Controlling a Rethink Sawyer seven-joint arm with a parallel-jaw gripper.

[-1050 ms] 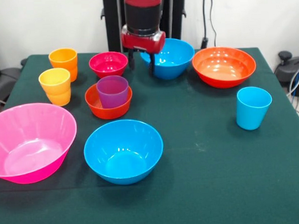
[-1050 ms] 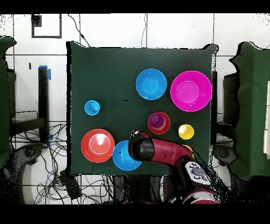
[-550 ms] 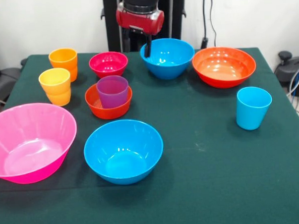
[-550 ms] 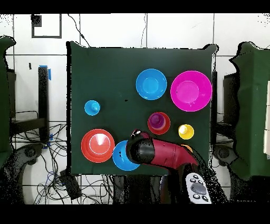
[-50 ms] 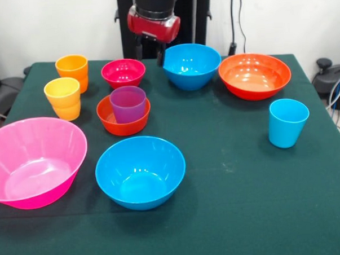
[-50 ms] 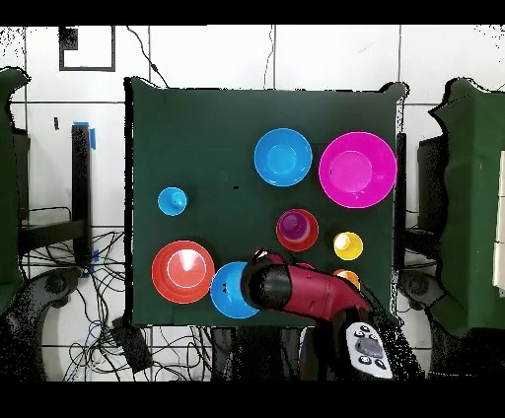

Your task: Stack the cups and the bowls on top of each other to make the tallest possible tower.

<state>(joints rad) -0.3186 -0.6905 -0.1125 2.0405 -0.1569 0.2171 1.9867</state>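
Purple cup sits inside the small orange-red bowl, with the empty gripper, fingers spread apart, raised behind that bowl near the magenta bowl.

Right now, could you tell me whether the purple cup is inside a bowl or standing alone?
Inside: the purple cup stands upright in the small orange-red bowl.

Hand risen, drawn back from table toward far edge, empty.
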